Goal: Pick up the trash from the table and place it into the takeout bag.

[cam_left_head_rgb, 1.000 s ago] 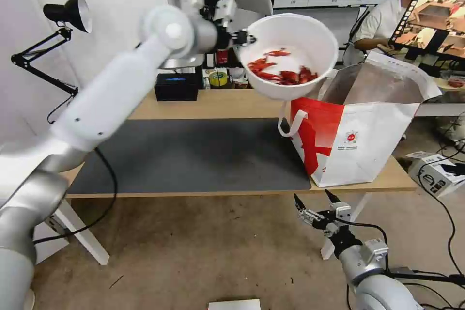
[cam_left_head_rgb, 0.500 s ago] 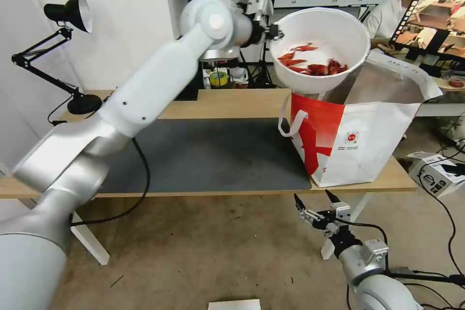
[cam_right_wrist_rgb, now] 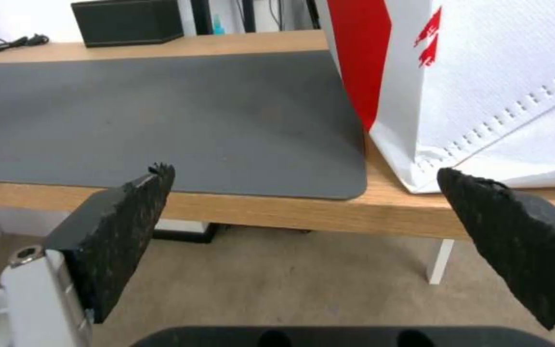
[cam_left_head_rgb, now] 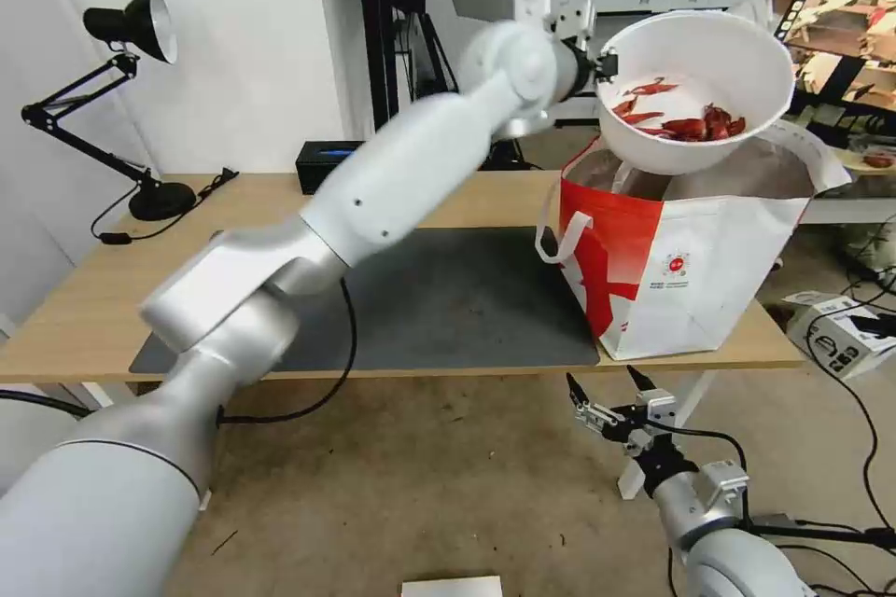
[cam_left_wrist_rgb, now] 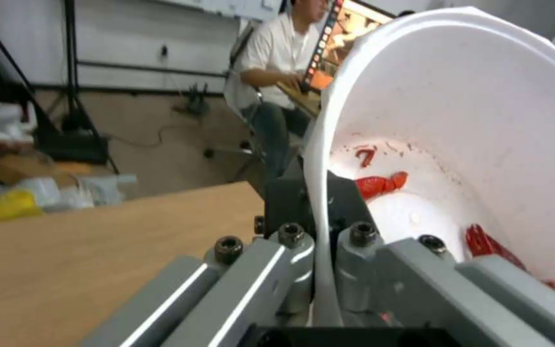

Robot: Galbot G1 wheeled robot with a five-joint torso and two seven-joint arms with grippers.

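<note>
Swinging rightward from its place over the table's back edge a second earlier, the white round bowl [cam_left_head_rgb: 695, 91] had reached the open mouth of the takeout bag [cam_left_head_rgb: 691, 252], carried by the outstretched left arm.

Nearest the camera, the right gripper [cam_left_head_rgb: 609, 396] hung below the table's front edge, short of the bag's corner, its black pads spread wide on nothing. Beyond it, the dark grey mat [cam_left_head_rgb: 448, 298] covered the middle of the light-wood table [cam_left_head_rgb: 84, 298]. The bag stood at the table's right end, just beside the mat's right edge: boxy, white, with a red side panel, a loop handle, a small round red logo and a foil lining.

Above it, the left gripper [cam_left_head_rgb: 605, 67] pinched the bowl's rim; the left wrist view showed the thin white wall [cam_left_wrist_rgb: 319, 202] clamped between closed fingers. The bowl was tilted toward the camera, its base level with the bag's rim, and red crayfish shells [cam_left_head_rgb: 686, 121] lay loose in it.

With so slight a hold on one edge, the bowl looked liable to slip or twist. Released before clearing the rim, it might catch there and spill shells onto the table.

At the far back edge sat a black box [cam_left_head_rgb: 322, 163].
</note>
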